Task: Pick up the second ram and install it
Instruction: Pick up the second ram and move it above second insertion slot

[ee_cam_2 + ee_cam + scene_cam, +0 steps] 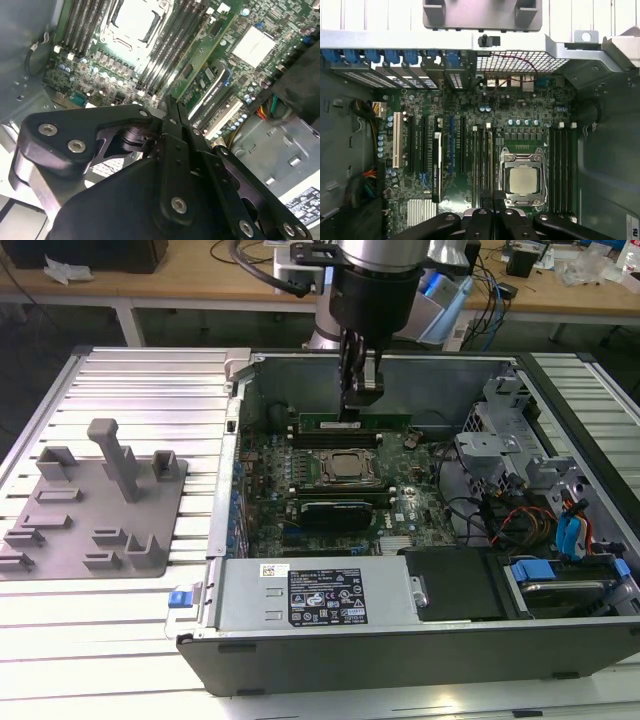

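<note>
While the gripper [356, 410] hangs low inside the open computer case [222, 510], its jaws sit narrowed together, with nothing visible between them in the second wrist view. Its tip is right at the second ram [385, 421], which lies along the memory slots [335, 438] at 12 o'clock from the CPU socket [348, 467] in the exterior view.

One computer case [400, 660] and one grey tray [90, 502] are sitting on the desk [140, 380], the tray at nine o'clock. Inside, one CPU socket [348, 466] and one green ram stick [388, 421] are showing.
</note>
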Motion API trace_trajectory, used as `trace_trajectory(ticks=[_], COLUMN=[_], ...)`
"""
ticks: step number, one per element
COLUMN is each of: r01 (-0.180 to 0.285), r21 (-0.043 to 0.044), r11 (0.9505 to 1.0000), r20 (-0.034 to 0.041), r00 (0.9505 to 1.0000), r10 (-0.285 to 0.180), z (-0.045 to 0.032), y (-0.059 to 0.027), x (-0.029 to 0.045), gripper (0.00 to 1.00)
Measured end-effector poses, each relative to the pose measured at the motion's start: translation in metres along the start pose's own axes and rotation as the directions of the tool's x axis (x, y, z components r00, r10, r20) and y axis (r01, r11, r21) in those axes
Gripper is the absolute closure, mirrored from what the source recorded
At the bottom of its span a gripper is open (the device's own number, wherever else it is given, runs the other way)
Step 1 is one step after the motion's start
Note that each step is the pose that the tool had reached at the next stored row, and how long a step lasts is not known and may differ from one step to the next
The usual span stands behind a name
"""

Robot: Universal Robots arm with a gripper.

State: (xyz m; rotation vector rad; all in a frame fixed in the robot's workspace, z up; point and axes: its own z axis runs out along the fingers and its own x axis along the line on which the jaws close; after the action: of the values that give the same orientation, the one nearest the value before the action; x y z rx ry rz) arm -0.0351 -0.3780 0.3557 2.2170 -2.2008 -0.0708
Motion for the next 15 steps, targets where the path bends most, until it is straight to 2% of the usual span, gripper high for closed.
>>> trace_trajectory(ticks=[3, 7, 15], r01=[0.0, 0.0, -0.002], r21=[0.0, 0.0, 0.0], r11=[1.0, 1.0, 1.0], r20=[0.0, -0.0001, 0.0001], r00=[1.0, 1.0, 1.0], r10=[0.0, 0.0, 0.002], z=[0.0105, 0.0235, 0.0389], y=[-0.0005, -0.0011, -0.005], x=[-0.0042, -0.005, -0.0047], gripper=[0.91, 0.91, 0.91])
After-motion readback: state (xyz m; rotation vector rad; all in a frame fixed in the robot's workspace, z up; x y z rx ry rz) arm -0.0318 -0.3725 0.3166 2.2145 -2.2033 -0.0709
